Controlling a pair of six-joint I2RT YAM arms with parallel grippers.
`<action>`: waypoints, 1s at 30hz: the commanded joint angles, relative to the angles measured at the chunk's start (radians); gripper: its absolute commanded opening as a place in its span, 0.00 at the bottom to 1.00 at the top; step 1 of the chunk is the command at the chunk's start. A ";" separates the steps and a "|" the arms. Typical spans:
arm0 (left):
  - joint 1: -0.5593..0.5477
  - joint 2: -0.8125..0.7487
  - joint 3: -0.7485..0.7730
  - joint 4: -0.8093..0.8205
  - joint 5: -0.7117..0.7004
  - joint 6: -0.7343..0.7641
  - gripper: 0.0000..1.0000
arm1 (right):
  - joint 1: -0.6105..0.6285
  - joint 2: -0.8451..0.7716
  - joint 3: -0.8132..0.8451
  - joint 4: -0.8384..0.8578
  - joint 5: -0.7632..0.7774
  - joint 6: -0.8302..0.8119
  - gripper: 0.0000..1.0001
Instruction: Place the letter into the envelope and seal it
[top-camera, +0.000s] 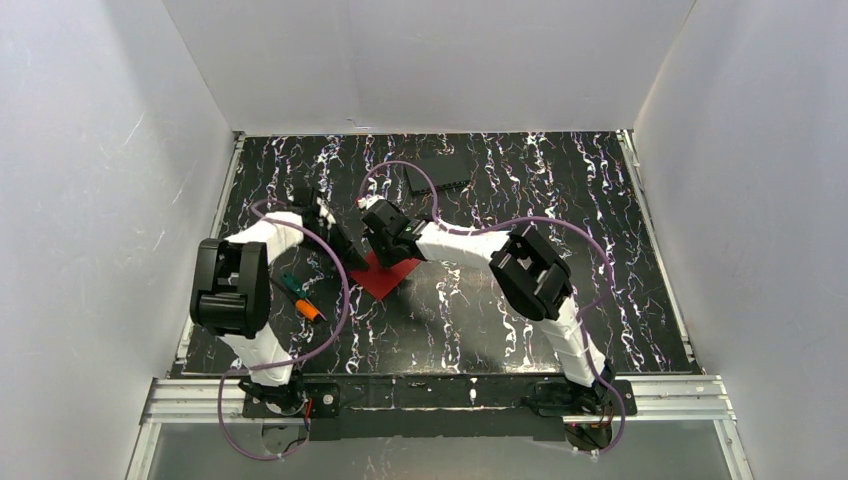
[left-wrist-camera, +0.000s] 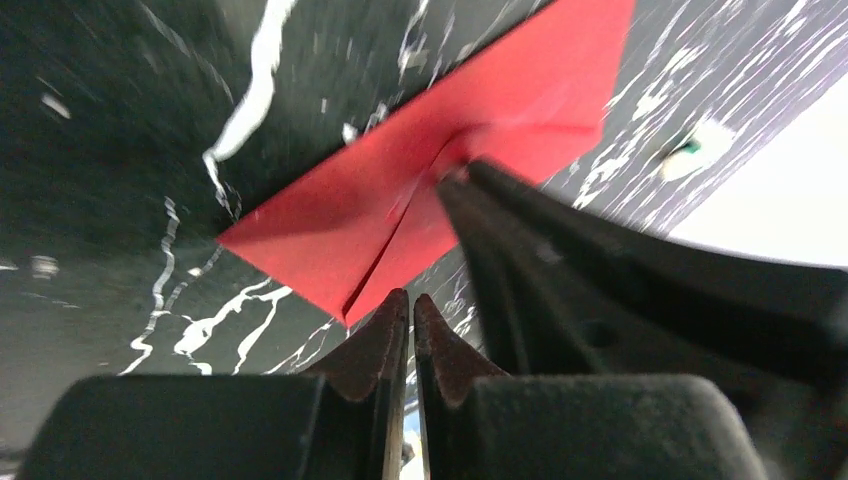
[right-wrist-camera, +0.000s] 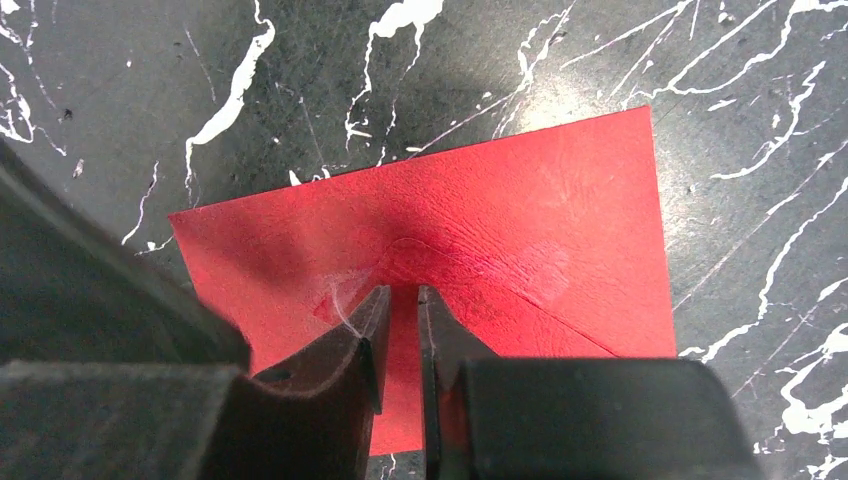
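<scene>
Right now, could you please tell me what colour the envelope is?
Plain red envelope; clearest in the right wrist view.

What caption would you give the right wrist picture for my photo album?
Right gripper, fingers nearly together, over the red envelope on a marbled black table.

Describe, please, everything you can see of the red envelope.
The envelope is dark red paper, thin and rectangular, lying flat on the black marbled table between the two arms. Its pointed flap is folded down, with diagonal seams and faint creases showing. The right gripper, tips nearly together, appears to press on it near the flap's point. The left gripper sits shut at one corner; whether it touches is unclear. Nothing white pokes out of it.
</scene>
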 joint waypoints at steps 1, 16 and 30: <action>-0.092 -0.067 -0.181 0.158 0.080 -0.106 0.05 | -0.013 0.166 -0.015 -0.353 0.099 -0.008 0.26; -0.168 -0.017 -0.380 0.312 -0.069 -0.362 0.00 | -0.012 0.222 0.021 -0.394 0.192 0.029 0.26; -0.168 0.007 -0.411 0.147 -0.099 -0.305 0.00 | -0.017 0.316 0.218 -0.365 0.276 0.013 0.30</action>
